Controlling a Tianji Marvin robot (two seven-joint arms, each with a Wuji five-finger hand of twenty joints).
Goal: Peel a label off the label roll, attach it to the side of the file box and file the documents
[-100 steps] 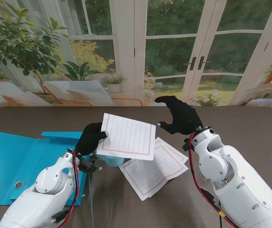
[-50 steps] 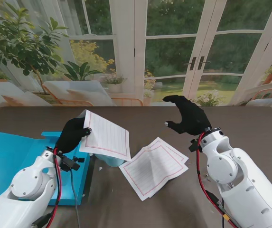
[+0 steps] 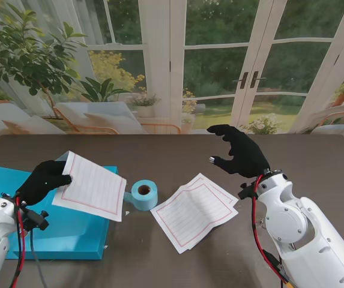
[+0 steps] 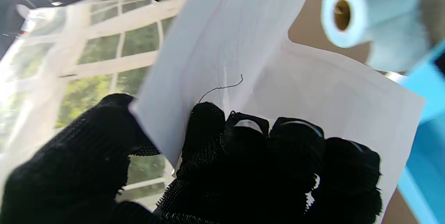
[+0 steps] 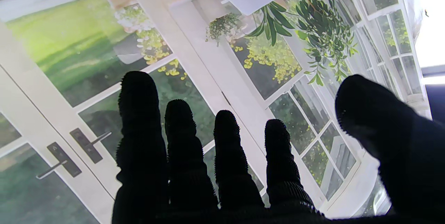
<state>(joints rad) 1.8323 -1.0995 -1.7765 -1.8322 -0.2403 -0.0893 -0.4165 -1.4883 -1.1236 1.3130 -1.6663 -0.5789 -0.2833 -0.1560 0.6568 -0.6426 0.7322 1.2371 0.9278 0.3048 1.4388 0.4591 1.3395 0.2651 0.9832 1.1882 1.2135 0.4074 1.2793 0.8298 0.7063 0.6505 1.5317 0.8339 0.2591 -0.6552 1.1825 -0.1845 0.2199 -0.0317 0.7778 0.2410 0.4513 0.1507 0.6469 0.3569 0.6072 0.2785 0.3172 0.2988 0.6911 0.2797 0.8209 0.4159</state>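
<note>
Backdrop: printed garden scene with white French doors and potted plants, standing behind the far edge of the worktop.

Dark brown wooden worktop [image 3: 159, 264]: one, carrying everything listed.

Flat bright-blue cardboard file box [image 3: 15, 198]: one, lying open at the left edge, long axis running along that edge toward the near left corner.

Loose white documents with red ruled borders [image 3: 193, 213]: two overlapping sheets at the worktop's middle, turned diagonally, corners pointing toward the near edge and the right edge.

Single white red-ruled document sheet [image 3: 93, 186]: one, raised over the file box's right portion, tilted, long axis slanting from far left to near right. The black-gloved left hand [image 3: 44, 180] grips its left edge, thumb on one face and fingers [image 4: 205, 126] on the other.

Black-gloved right hand [image 3: 239, 153]: raised above the worktop toward its far edge, fingers spread, grasping nothing.

Pale-blue label roll with brown cardboard core [image 3: 143, 194]: one, lying between file box and loose documents, core facing up.
</note>
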